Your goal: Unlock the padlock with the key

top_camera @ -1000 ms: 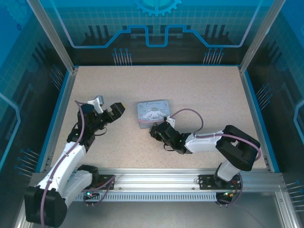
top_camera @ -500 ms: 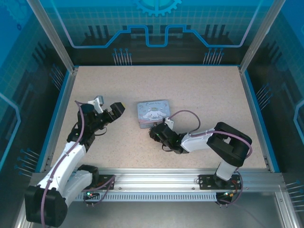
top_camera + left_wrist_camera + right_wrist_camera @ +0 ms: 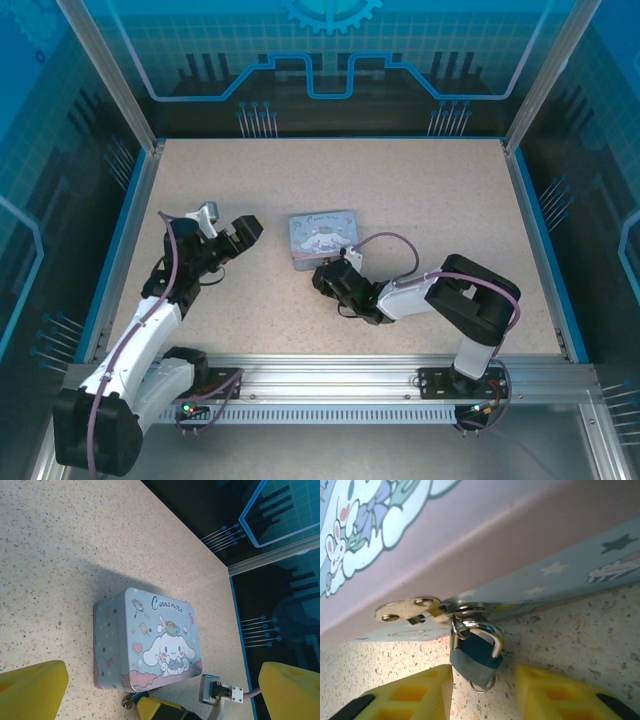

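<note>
Right gripper (image 3: 485,696): the two yellow fingers (image 3: 415,692) stand apart on either side of the lower end of the padlock (image 3: 474,659) and are not clamped on it. A clear gap shows on one side; on the other, a finger corner lies so close to the lock body that contact cannot be judged. Compared with one second earlier, in the overhead view the right gripper (image 3: 323,273) sits slightly further left along the near wall of the Cinnamoroll tin (image 3: 322,238), and the right arm's elbow (image 3: 472,300) has folded in towards the centre. The left gripper (image 3: 246,231) and the tin lie as before. The padlock hangs by its silver shackle from the hasp plate (image 3: 407,608) on the tin's side wall (image 3: 570,565), its blue-grey body just above the speckled tabletop (image 3: 600,630). A small wire ring (image 3: 483,686) projects beneath the body; whether it belongs to the key cannot be told. From overhead the padlock is covered by the right gripper. In the left wrist view it is only a small metal glint (image 3: 129,702) at the tin's (image 3: 150,635) lower corner. The left gripper (image 3: 160,695) is spread wide, empty, both fingers cut off by the frame edge, well apart from the tin.
</note>
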`<state>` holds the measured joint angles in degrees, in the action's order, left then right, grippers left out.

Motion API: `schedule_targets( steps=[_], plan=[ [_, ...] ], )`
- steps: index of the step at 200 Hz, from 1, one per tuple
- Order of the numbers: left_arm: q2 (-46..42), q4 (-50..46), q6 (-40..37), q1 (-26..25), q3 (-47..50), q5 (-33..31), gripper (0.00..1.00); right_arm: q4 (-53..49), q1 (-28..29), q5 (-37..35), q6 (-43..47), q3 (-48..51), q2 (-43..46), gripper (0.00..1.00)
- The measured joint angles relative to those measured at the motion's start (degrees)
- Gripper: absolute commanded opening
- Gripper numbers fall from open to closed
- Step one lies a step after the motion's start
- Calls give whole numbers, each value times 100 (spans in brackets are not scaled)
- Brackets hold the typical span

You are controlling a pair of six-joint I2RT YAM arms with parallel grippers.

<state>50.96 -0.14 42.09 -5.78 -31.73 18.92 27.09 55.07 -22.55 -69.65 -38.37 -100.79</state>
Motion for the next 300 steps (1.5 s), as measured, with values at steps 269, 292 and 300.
schedule_targets(
  steps=[269, 292, 300],
  plan=[
    [249, 4, -11, -127, -162, 435, 99, -1163, -85, -315, -931, -96, 356, 11],
    [555, 131, -17, -503, -378, 476, 98, -1405, -146, -380, -946, -68, 487, 11],
    [713, 203, -17, -667, -463, 494, 98, -1469, -160, -411, -946, -39, 538, 11]
  ],
)
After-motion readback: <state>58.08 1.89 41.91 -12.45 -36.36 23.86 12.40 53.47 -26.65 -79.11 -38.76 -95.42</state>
